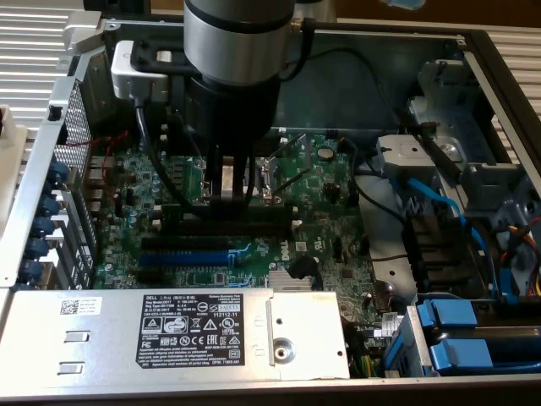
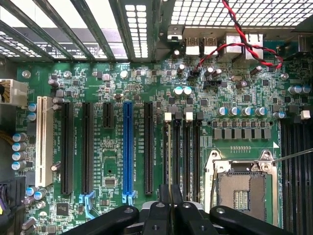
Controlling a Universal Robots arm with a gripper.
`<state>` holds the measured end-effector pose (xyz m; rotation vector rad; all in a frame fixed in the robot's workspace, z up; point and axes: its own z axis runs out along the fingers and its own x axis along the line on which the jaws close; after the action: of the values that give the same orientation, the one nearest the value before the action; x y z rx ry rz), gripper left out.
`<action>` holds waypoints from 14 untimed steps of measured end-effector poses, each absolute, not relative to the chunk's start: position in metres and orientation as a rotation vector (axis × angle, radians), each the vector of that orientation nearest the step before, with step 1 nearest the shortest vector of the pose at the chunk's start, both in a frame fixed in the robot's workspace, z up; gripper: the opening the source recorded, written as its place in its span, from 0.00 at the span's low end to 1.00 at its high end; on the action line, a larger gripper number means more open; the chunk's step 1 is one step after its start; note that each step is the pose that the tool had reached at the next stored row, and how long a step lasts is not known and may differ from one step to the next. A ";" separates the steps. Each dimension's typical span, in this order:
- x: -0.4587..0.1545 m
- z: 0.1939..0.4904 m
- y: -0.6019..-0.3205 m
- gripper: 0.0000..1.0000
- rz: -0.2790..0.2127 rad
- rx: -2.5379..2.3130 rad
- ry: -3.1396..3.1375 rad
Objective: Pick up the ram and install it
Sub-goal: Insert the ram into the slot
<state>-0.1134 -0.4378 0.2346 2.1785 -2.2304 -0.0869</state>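
Ram stands edge-on over the black slots, clenched tight by the gripper

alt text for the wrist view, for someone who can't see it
The shut gripper hangs over the black memory slots of a green motherboard, beside the empty processor socket. A blue expansion slot runs parallel to them.

The ram, a long, thin green circuit-board stick, is seen edge-on as a narrow line. It stands upright on its long edge, along one black slot, pinched in the gripper. Whether it is seated, I cannot tell.
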 end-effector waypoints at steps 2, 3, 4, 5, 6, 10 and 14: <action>-0.113 0.235 -0.438 0.12 -0.087 2.179 -2.230; -0.114 0.235 -0.438 0.12 -0.087 2.179 -2.230; -0.114 0.235 -0.438 0.12 -0.087 2.178 -2.230; -0.114 0.235 -0.438 0.12 -0.087 2.179 -2.230; -0.115 0.235 -0.438 0.12 -0.087 2.179 -2.230; -0.115 0.234 -0.437 0.12 -0.086 2.179 -2.230; -0.115 0.234 -0.437 0.12 -0.084 2.179 -2.230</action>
<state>-0.1148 -0.4372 0.2339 2.1792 -2.2298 -0.0838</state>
